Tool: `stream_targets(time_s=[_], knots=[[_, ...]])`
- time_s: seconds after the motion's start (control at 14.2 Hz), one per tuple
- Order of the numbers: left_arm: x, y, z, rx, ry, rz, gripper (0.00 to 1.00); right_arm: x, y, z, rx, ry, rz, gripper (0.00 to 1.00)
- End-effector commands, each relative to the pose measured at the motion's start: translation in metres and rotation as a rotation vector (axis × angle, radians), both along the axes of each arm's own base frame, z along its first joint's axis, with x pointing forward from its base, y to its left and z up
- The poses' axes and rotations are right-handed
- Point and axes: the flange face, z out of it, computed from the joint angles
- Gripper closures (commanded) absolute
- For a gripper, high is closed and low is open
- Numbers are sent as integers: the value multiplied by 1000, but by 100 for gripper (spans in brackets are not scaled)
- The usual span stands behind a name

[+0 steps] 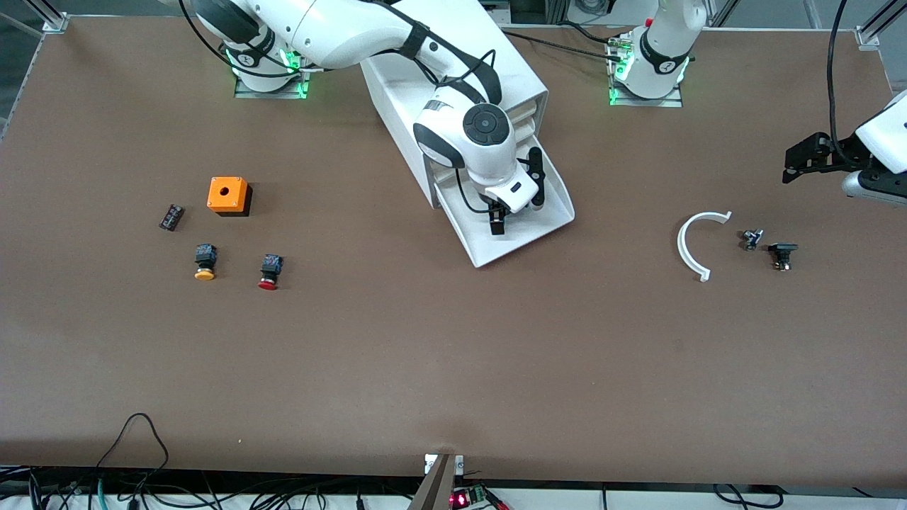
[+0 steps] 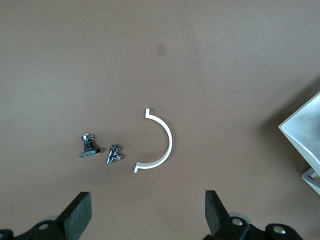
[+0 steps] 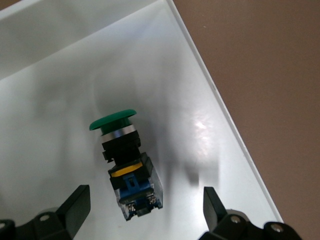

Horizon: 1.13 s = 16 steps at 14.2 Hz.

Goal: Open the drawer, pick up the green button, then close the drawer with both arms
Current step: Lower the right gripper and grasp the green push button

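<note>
Two arms in play, one working and one parked.

Front view: drawer (image 1: 545, 225), lowest of the cabinet (image 1: 453, 92) stack, is pulled out toward the camera. Right gripper (image 1: 498, 221) hangs over the open tray, pointing down into it. Button isn't visible from here, the wrist blocks it. Left gripper (image 1: 804, 159) waits over the left arm's end of the table, well apart from the cabinet. On the table below it: white arc piece (image 1: 691, 244), small metal fitting (image 1: 751, 239), black part (image 1: 782, 253). Toward the right arm's end: orange box (image 1: 228, 195), yellow-capped button (image 1: 205, 261), red-capped button (image 1: 269, 272), small dark block (image 1: 171, 217).

Left wrist view: left gripper (image 2: 146, 212) has fingers spread wide and nothing between them. It looks down on the arc and the two small parts, with a corner of the drawer at the frame edge.

Right wrist view: right gripper (image 3: 145, 207) is spread wide and empty. Button (image 3: 126, 162) lies on its side on the drawer floor, green cap pointing away from the fingers, blue end roughly between the two fingertips but not touching either.

Read: opening looks done, and the pick is the step in hand. Next move calls for a straight descent so the fingers straddle the black-and-blue body, then a squeeze and a lift clear of the drawer wall. Left arm likely handles the close afterwards.
</note>
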Motion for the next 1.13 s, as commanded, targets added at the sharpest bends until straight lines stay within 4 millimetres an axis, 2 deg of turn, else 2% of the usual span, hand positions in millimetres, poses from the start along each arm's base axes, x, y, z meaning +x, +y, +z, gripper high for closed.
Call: stream_targets(time_s=[0.0, 0.42, 0.71, 0.92, 1.06], knots=[[-3, 1, 2, 10, 3, 11, 0, -2, 9, -4, 3, -14, 16, 1], [-3, 1, 2, 12, 5, 11, 0, -5, 11, -13, -6, -23, 26, 13], [-3, 1, 2, 10, 5, 11, 0, -7, 14, -13, -9, -41, 39, 41], [-3, 1, 2, 10, 3, 11, 0, -7, 16, -10, 2, -52, 40, 59], [-3, 1, 2, 10, 3, 11, 0, -6, 15, -9, -1, -60, 42, 68]])
